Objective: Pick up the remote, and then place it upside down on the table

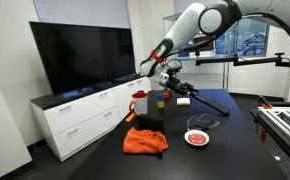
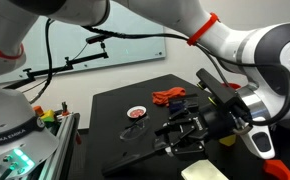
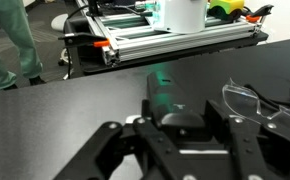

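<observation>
Grip first: in an exterior view the claw (image 1: 173, 82) is clamped on one end of the remote (image 1: 205, 100), which slants out over the desk (image 1: 240, 150), we judge so it can be rolled over. An orange cloth (image 1: 145, 141) and a red dish (image 1: 197, 137) lie toward the near edge. In an exterior view the claw (image 2: 182, 135) masks it. Wrist view: eyeglasses (image 3: 250, 100) beside the remote (image 3: 165, 95) could crowd our set-down.

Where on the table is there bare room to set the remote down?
Bare table lies between the red dish and the metal frame. There is more beside the remote, toward the wrist view's left edge. Crowded: around the orange cloth, cup and glasses.
</observation>
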`<state>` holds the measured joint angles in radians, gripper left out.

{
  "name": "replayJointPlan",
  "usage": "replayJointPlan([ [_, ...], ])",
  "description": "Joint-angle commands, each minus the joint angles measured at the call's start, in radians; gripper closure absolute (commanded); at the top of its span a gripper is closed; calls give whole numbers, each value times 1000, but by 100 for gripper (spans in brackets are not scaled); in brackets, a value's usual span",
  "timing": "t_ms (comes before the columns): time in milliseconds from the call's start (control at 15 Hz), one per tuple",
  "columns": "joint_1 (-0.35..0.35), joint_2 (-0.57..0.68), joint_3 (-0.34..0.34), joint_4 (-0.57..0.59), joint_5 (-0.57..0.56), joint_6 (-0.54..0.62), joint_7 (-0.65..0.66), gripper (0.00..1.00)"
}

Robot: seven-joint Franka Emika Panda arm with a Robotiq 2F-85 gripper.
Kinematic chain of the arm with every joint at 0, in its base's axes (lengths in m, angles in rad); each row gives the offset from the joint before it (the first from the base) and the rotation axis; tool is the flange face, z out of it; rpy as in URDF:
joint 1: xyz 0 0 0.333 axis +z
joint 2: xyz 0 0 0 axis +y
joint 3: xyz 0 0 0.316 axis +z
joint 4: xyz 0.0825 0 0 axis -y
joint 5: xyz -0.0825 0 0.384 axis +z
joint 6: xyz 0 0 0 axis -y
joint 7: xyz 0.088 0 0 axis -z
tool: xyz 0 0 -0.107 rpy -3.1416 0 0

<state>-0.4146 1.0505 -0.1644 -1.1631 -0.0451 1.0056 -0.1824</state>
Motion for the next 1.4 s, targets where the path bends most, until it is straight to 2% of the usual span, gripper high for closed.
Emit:
replayJointPlan([
  [0, -4, 30, 9, 103, 39, -44, 41, 68],
  [533, 12, 65, 15, 185, 43, -42, 67, 68],
  [1333, 12, 105, 11, 204, 36, -35, 75, 68],
])
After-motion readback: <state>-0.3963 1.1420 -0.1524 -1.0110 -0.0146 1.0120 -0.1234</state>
